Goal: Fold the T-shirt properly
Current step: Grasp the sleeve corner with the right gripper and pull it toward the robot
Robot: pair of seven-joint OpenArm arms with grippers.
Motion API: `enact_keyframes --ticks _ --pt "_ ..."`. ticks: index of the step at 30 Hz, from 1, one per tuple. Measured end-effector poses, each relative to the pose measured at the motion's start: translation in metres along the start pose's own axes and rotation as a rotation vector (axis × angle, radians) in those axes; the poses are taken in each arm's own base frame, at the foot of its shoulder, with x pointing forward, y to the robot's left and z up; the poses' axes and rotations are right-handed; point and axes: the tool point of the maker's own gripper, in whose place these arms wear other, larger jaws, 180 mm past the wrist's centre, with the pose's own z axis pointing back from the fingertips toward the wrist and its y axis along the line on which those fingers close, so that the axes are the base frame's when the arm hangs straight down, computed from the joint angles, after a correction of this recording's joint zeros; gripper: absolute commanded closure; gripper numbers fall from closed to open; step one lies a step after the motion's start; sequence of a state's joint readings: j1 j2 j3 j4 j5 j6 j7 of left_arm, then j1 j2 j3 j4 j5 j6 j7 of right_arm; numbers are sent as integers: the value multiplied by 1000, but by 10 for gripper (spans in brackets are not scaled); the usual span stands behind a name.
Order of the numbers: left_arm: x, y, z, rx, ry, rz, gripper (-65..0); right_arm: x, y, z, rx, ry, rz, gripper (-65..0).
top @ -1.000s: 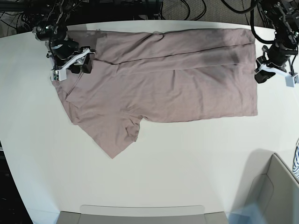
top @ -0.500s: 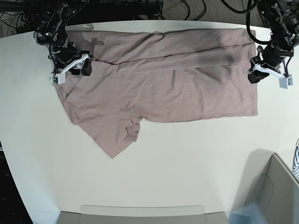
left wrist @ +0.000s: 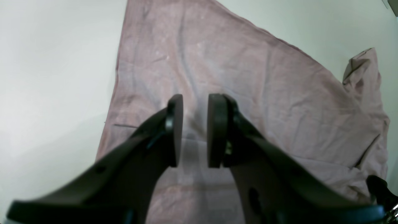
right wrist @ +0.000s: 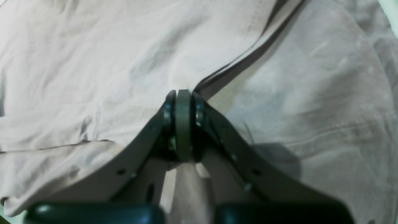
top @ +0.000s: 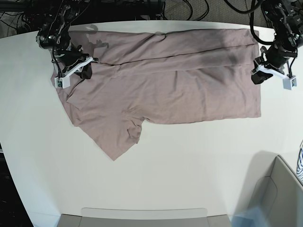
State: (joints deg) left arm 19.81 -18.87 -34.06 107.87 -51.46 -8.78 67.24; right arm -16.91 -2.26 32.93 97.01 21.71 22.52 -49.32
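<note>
The mauve-pink T-shirt point(top: 170, 80) lies spread flat on the white table point(top: 189, 156), its far edge folded over and one sleeve point(top: 118, 137) pointing toward the front. My right gripper point(top: 84, 71) is at the shirt's left end. In the right wrist view it point(right wrist: 183, 96) is shut, its pads pressed together where a fold edge of the T-shirt point(right wrist: 93, 62) runs into the tips. My left gripper point(top: 258, 75) is at the shirt's right hem. In the left wrist view it point(left wrist: 194, 130) stands part open, well above the T-shirt point(left wrist: 248, 93), nothing between its fingers point(left wrist: 174, 130).
A grey bin point(top: 279, 198) stands at the front right, with a striped cloth point(top: 300, 165) at the right edge. A flat grey tray point(top: 142, 217) lies along the front edge. Dark cables point(top: 189, 9) run behind the table's back edge.
My right gripper has closed from half open to shut at the shirt's left end. My left gripper has shifted slightly inward over the right hem and stays part open.
</note>
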Motion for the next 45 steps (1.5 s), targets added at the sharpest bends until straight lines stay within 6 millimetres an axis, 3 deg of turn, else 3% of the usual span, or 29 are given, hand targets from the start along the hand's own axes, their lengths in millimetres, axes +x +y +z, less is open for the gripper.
enact_keyframes --ticks 7,15,27,32,37,45 --pt "0 0 0 0 0 0 -139 -4 2 20 -18 -7 32 0" --pt "-2 -4 -3 -11 6 -6 -139 -15 22 42 30 -32 -7 0" --pt "-5 -7 -5 -19 16 -12 -139 -50 22 59 38 29 -58 0" --pt "-5 -7 -5 -18 17 -11 -139 -49 27 68 46 22 -56 0" --pt "-6 -7 -4 -18 19 -12 -139 -28 37 79 52 -44 -13 0" --pt "-5 -7 -5 -19 16 -12 -139 -46 36 81 44 1 -38 0"
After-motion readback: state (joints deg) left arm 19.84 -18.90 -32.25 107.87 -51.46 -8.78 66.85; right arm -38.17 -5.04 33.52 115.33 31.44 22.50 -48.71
